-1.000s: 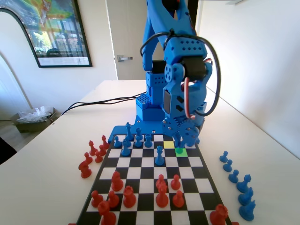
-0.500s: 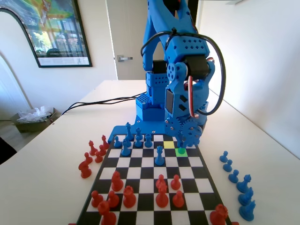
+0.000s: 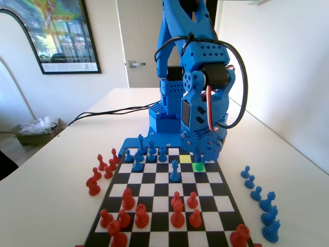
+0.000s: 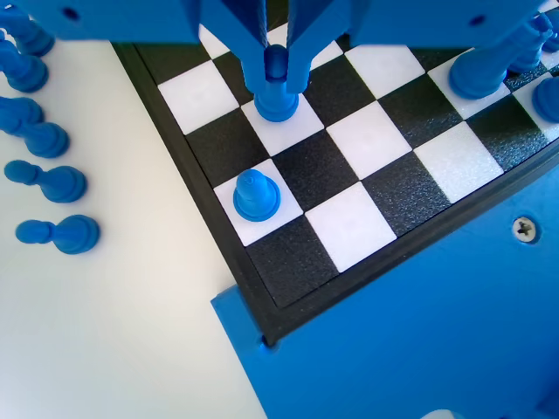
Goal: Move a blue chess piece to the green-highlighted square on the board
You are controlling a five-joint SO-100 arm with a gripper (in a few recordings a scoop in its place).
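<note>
In the wrist view my gripper (image 4: 277,65) hangs from the top edge, its jaws closed on the round head of a small blue pawn (image 4: 278,103). The pawn's base rests on a white square of the board (image 4: 262,292). In the fixed view the gripper (image 3: 199,157) sits low at the green-highlighted square (image 3: 199,167), near the board's far right corner. There the arm largely hides the pawn.
Another blue pawn (image 4: 256,194) stands one diagonal square closer to the board's corner. Several blue pieces (image 4: 52,183) lie off the board on the table (image 3: 259,198). A yellow square (image 3: 185,158) lies left of the green one. Red pieces (image 3: 177,208) fill the near rows.
The arm shifted slightly to the right in the fixed view, then held still. The gripper stays low at the green square.
</note>
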